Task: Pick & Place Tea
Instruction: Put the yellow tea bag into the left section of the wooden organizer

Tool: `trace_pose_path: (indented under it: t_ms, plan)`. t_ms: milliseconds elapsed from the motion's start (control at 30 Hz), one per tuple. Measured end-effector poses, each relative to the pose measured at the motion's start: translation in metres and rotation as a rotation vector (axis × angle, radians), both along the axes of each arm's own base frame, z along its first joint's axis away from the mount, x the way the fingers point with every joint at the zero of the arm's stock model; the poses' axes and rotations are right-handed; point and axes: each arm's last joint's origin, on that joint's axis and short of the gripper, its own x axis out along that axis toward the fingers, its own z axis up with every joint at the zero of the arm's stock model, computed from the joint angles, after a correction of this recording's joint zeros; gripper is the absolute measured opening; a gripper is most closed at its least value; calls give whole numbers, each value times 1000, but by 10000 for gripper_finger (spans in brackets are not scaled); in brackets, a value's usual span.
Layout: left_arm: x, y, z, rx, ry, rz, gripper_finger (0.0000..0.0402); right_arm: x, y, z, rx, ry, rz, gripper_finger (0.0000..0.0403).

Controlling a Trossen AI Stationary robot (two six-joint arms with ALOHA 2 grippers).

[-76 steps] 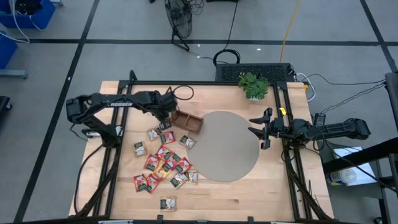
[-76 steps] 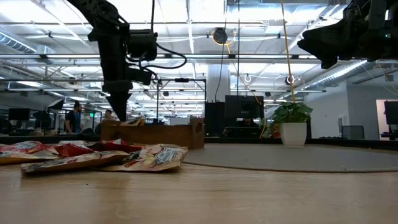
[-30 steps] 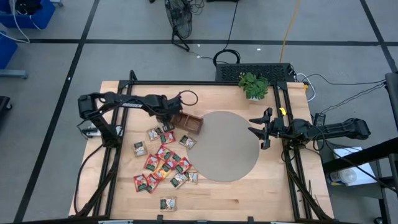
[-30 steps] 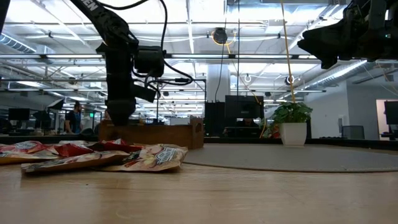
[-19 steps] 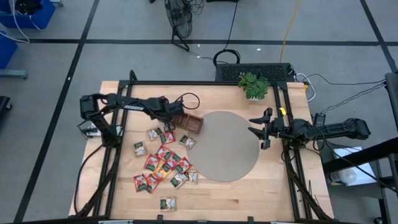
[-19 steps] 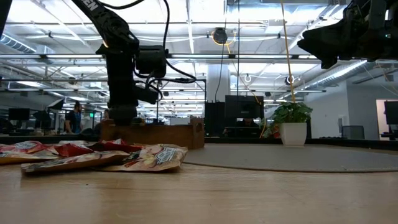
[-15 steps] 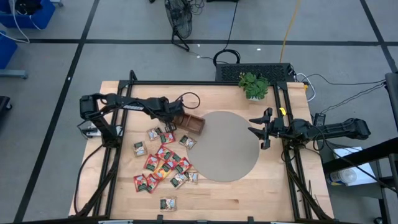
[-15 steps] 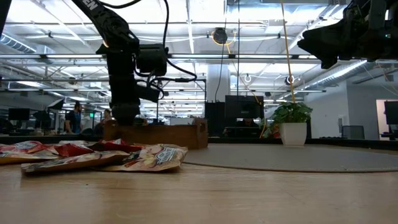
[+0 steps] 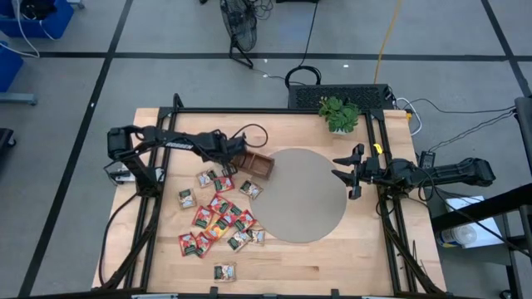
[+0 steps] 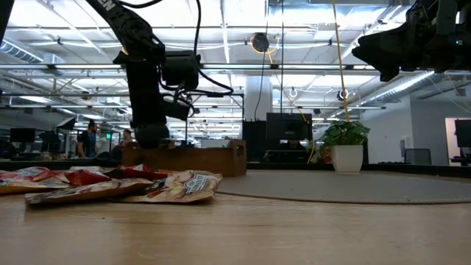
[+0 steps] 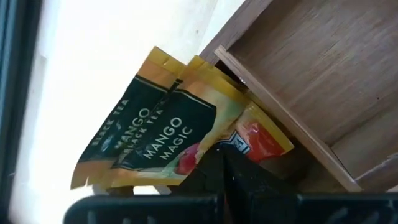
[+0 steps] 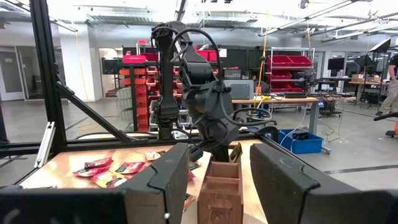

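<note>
The tea sachets [image 9: 218,214] lie scattered flat on the table's left half, mostly red with some yellow and white. They show as a low heap [image 10: 110,184] in the low view. The wooden compartment tray [image 9: 255,164] lies beyond them, next to the round grey mat [image 9: 303,195]. My left gripper [image 9: 228,156] points down at the tray's left end, shut on yellow Mango Magic sachets [image 11: 161,134]. My right gripper [image 9: 346,173] hangs open above the mat's right edge. My left gripper pinches the yellow sachets at one edge [image 11: 208,152] between its shut fingers [image 11: 233,177]. At least two overlapping sachets seem to be in the hold. They come at it from above, pointing down. The sachets' orange corner [image 11: 264,140] lies against the tray's end wall [image 11: 280,115].
A small green potted plant [image 9: 338,112] stands at the table's far edge. The black frame rails [image 9: 150,208] run along the left and right sides. Bare wood [image 9: 316,266] lies near the front edge. The right wrist view shows the tray [image 12: 221,186] and my left arm [image 12: 199,93].
My left gripper has moved a little toward the table's right and downward, onto the tray's left end, staying shut on the yellow sachets. The tray has slid slightly to the right. My right arm has kept still.
</note>
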Motion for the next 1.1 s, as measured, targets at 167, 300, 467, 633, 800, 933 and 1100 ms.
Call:
trace_pose_path:
  t_ms: [167,300,467,633,800,933,1100]
  plan:
    - [3,-3,0,17,-15,-3,7,0,0,0,0,0,0,155]
    - [6,-5,1,25,-35,-21,5,0,0,0,0,0,0,155]
    - [6,-6,1,26,-37,-27,11,0,0,0,0,0,0,155]
    - [4,-7,6,29,-32,-48,17,0,0,0,0,0,0,155]
    - [-2,-10,28,44,-98,-52,4,0,0,0,0,0,0,155]
    - [-8,-15,51,49,-198,-44,16,0,0,0,0,0,0,155]
    - [-17,-29,68,-70,-300,-14,74,0,0,0,0,0,0,155]
